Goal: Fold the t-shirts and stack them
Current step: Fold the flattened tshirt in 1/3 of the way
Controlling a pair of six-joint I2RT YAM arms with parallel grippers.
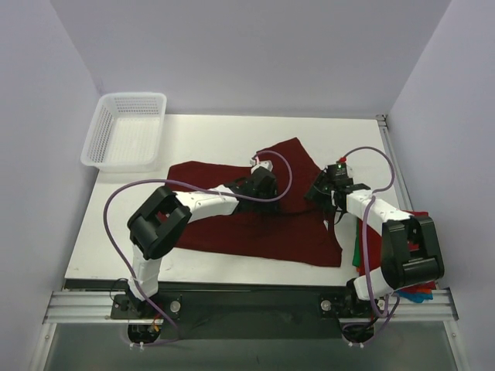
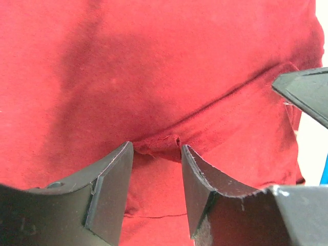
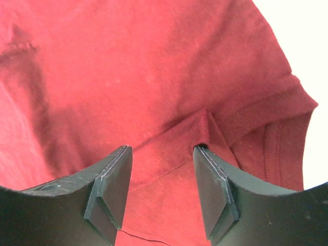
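A dark maroon t-shirt (image 1: pixel 255 224) lies spread across the middle of the white desk (image 1: pixel 209 131). Its far left corner reaches toward the white mesh basket (image 1: pixel 124 131) that overhangs the desk's far left corner.

Both arms reach over the part of the shirt farthest from the basket. The left gripper (image 2: pixel 156 147) is pressed down onto the cloth, its 2 fingers (image 2: pixel 110 195) apart, with a small puckered ridge of fabric between the tips. The right gripper (image 3: pixel 163 149) sits one step farther from the basket. Its fingers (image 3: pixel 215 195) are also spread, straddling a raised fold beside a stitched hem; I see no pinch.

At the near corner diagonally opposite the basket, a brighter red t-shirt (image 1: pixel 373 246) and a green t-shirt (image 1: pixel 355 251) lie bunched behind the right arm.
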